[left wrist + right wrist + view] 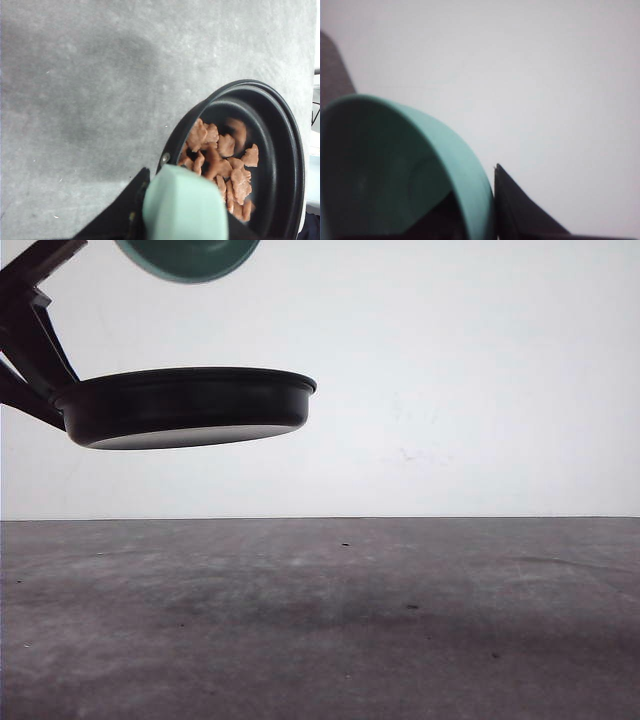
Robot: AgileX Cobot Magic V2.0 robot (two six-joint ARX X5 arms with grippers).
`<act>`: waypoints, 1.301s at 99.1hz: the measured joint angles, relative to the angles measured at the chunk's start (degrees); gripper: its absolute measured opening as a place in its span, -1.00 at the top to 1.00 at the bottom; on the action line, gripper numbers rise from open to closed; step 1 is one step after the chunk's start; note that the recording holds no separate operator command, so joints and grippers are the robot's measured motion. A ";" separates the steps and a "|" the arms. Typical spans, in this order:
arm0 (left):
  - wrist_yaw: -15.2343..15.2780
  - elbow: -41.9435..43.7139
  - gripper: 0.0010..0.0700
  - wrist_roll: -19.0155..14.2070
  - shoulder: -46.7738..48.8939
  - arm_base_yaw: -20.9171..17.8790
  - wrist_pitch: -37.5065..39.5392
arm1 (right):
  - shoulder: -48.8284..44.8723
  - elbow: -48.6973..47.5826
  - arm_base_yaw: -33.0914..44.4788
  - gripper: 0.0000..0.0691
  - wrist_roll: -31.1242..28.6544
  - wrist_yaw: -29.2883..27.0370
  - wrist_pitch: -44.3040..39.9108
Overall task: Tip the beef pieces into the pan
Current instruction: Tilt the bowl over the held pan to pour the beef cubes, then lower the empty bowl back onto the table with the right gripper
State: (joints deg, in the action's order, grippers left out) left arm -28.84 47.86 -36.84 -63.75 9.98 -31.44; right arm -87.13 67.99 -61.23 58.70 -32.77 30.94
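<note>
Table [400,620], grey and matte, spans the lower half of the front view and lies beneath everything; the left wrist view shows the same grey surface under the pan.

One pan [190,408], shallow, round and black, hangs in the air well above the table at the left of the front view, roughly level, its pale underside showing. Its mint-green handle [185,205] is clamped in the left end effector [165,220]: dark fingers [120,215] close against the handle on either side, so the jaws stand narrow on it. In the front view only the dark linkage of that arm [35,340] reaches the pan's rim from the left.

One teal bowl [188,258] hangs above the pan at the top edge of the front view, apart from it. The right wrist view shows the bowl's inside [395,170], tipped toward the camera and bare of contents, with the right end effector [475,215] pinching its rim, a dark finger [520,210] on the outside of the wall.

Beef pieces [220,160], orange-brown, lie in one heap inside the pan near the handle end. Roughly fifteen can be made out; an exact count cannot be told, as they overlap and the handle covers some. The front view, level with the pan's side, hides them.
</note>
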 joint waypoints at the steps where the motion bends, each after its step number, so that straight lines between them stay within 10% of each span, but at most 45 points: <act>1: 0.00 0.00 0.88 0.02 0.00 0.00 0.02 | 0.02 0.00 0.11 0.90 -0.66 -0.55 -0.17; 19: 0.63 0.00 0.88 0.85 0.00 0.00 0.02 | 3.98 0.00 3.02 0.90 -20.76 -2.51 -12.70; 58: 2.80 0.00 0.88 3.43 0.00 0.00 0.35 | 13.20 0.02 37.70 0.90 -74.66 31.91 -49.46; 83: 3.76 0.00 0.88 4.31 0.00 0.00 1.73 | 9.31 -1.73 58.75 0.90 -80.61 41.92 -63.98; 129: 4.48 0.00 0.88 4.28 0.00 0.00 3.41 | 9.38 -25.97 65.55 0.90 -81.48 43.39 -55.39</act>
State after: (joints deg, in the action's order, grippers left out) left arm -24.36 47.86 -32.56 -63.75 9.98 -28.03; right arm -77.76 42.02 4.32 -22.79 10.61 -24.45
